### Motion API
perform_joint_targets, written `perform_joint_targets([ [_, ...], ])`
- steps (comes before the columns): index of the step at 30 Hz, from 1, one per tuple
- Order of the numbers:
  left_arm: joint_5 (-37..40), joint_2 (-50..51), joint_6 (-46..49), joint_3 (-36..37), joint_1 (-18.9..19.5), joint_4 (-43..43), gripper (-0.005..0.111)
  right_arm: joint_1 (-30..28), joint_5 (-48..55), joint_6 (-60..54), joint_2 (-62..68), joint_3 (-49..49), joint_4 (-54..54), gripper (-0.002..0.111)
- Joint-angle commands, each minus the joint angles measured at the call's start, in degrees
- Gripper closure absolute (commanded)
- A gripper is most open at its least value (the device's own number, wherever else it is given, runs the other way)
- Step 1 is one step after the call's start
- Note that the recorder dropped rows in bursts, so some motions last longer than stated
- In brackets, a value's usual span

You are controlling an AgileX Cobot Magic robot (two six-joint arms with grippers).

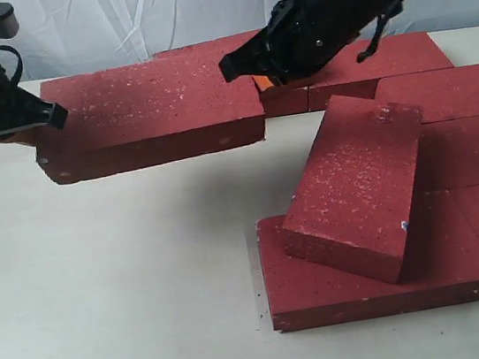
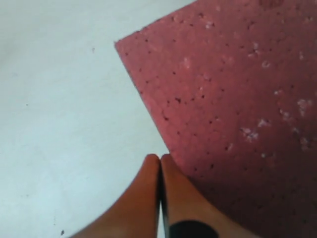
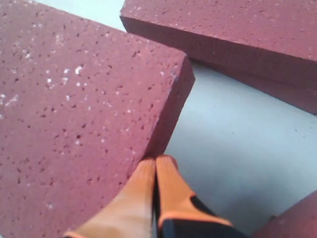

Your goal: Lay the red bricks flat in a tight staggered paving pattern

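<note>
One red brick (image 1: 150, 112) hangs flat above the table with a shadow under it. My left gripper (image 1: 54, 116) is shut, its tips pressed against the brick's left end. My right gripper (image 1: 240, 68) is shut too and presses on the right end. In the left wrist view the closed orange tips (image 2: 159, 158) touch the brick's edge (image 2: 233, 99). The right wrist view has its closed tips (image 3: 156, 160) against the brick's end face (image 3: 168, 119). Another red brick (image 1: 356, 185) leans tilted on the flat front row (image 1: 327, 296).
Several red bricks lie flat at the right (image 1: 477, 155) and along the back (image 1: 383, 61). A back brick (image 3: 237, 34) shows in the right wrist view. Bare white table (image 1: 112, 287) spreads over the left and front.
</note>
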Motion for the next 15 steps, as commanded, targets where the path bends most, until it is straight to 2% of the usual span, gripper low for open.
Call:
perform_joint_targets([
  [1, -3.29, 1.11, -0.07, -0.09, -0.06, -6.02, 0.107, 3.08, -0.45, 0.22, 4.57, -4.30, 4.45, 0.109],
  [15, -11.60, 12.41, -0.07, -0.09, -0.07, -8.48, 0.107, 3.08, -3.87, 0.33, 13.73, -5.50, 3.57, 0.109],
])
